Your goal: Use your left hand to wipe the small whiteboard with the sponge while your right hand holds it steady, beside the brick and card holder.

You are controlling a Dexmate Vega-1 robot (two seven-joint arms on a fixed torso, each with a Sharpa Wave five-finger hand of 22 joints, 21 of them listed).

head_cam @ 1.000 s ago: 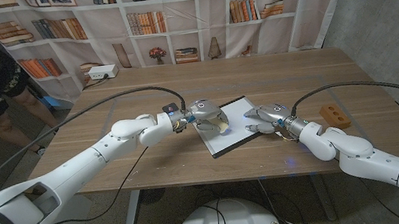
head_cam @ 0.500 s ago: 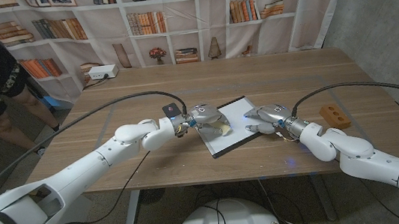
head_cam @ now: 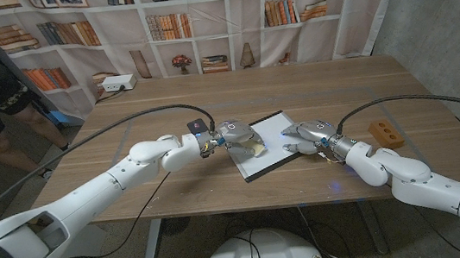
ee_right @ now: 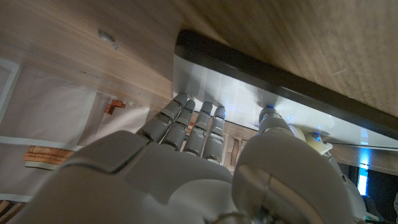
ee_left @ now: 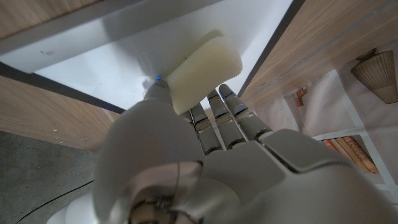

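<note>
Since a second ago the left hand (head_cam: 235, 133), gripping the sponge (head_cam: 252, 146), barely shifted on the whiteboard (head_cam: 270, 156); right hand (head_cam: 307, 132) still presses it.

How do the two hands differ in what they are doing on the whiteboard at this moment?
The left hand grips a pale sponge and presses it on the whiteboard; the right hand holds nothing and rests its fingers on the board's surface. The left hand is at the board's left edge, the right hand at its right edge. Both touch the same white board with the dark frame.
</note>
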